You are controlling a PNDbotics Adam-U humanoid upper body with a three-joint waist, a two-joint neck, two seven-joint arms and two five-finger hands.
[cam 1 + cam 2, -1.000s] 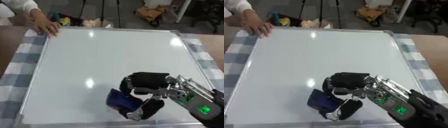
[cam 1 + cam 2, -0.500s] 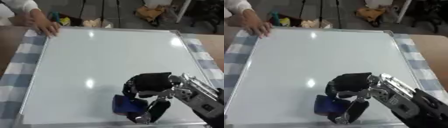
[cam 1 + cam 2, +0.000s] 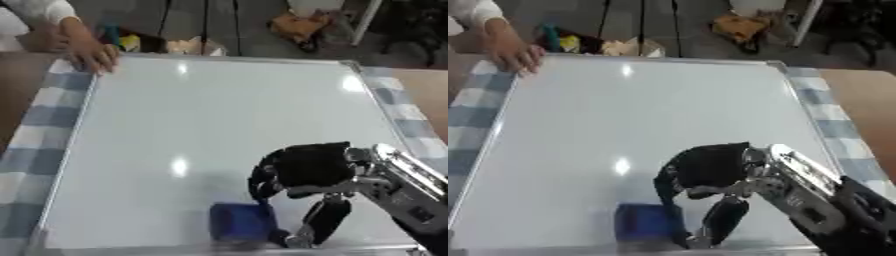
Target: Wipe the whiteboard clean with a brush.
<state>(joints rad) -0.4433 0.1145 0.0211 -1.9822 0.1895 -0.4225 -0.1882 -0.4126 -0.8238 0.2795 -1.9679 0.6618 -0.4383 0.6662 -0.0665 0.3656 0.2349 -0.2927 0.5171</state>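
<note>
A white whiteboard (image 3: 219, 130) with a silver frame lies flat across the table and shows no marks. A blue block-shaped brush (image 3: 241, 221) lies on it near the front edge. My right hand (image 3: 302, 172) comes in from the lower right, fingers curled down over the brush's right end and thumb at its near side, holding it against the board. A person's bare hand (image 3: 87, 50) rests on the board's far left corner. My left hand shows in no view.
A blue-and-white checked cloth (image 3: 39, 135) lies under the board and shows at both sides. Beyond the far edge, on the floor, are small coloured items (image 3: 122, 40) and a brown bag (image 3: 297, 25).
My right hand and the brush have slid toward the board's front edge.
</note>
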